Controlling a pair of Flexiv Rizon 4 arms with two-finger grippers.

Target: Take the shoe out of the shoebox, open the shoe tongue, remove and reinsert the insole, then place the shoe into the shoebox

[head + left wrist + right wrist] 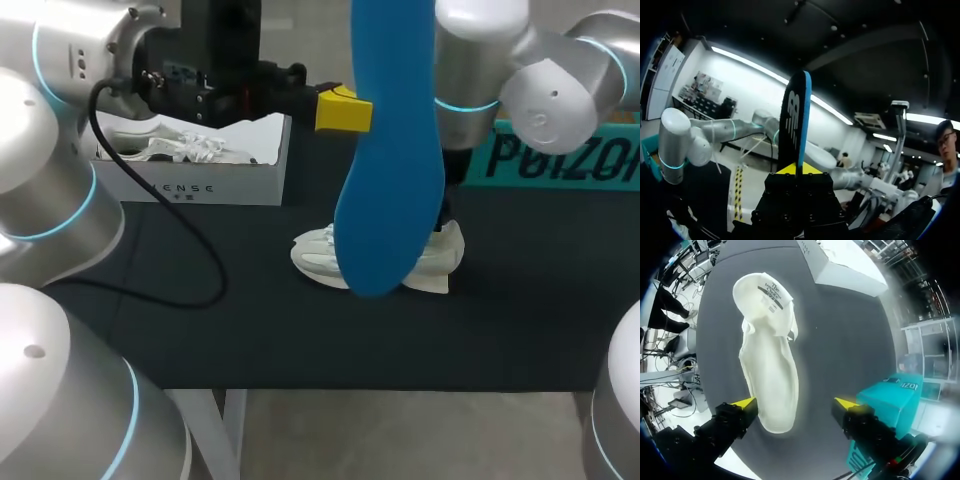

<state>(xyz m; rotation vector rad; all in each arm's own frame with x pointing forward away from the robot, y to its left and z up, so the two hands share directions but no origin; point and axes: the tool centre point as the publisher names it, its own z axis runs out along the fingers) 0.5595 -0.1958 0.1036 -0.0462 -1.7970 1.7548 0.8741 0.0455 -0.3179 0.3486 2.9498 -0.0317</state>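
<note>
My left gripper is raised above the table and shut on a blue insole, which hangs long-side down in front of the shoe. In the left wrist view the insole stands up edge-on from between the yellow tips of that gripper. A white shoe lies on the dark table mat, partly hidden behind the insole. My right gripper hovers open right over the shoe, whose tongue is folded out. The white shoebox stands at the back left.
A second white shoe lies in the shoebox. A teal box lid stands at the back right, close beside my right gripper. A black cable loops over the mat's left part.
</note>
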